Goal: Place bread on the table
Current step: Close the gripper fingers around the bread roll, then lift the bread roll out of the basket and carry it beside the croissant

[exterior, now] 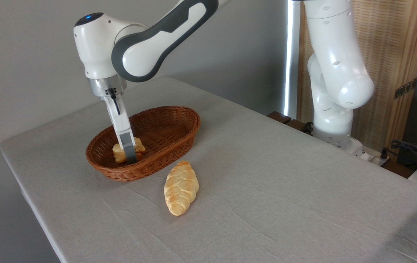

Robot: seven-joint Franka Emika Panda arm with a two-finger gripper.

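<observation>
- Position of bread (120, 154): it lies inside the wicker basket (168, 113), at the basket's near-left end, resting on the woven floor close to the wall.
- Relation to gripper (129, 155): the gripper reaches straight down into the basket, and the bread sits directly at its fingertips. One grey-tipped finger (128, 148) crosses the front of the bun; the second finger is hidden behind it.
- Gripper state: the fingers appear to bracket the bun, but whether they press on it cannot be told from this view.
- Long axis: the bun is roughly round, so it presents no marked long axis. The basket's long axis runs from near-left to far-right.
- Direction of coming move (judgement): once the grasp is firm, the bun must rise clear of the basket rim and then travel sideways to bare cloth on the table (285, 175).
- Risk (judgement): the near wall stands just beside the bun, so a low exit could catch the rim and drag the basket.
- Count:
  - one arm, one gripper;
  - one basket;
  - two bread items: one bun in the basket, one braided loaf (180, 187) already on the cloth, just in front of the basket.
</observation>
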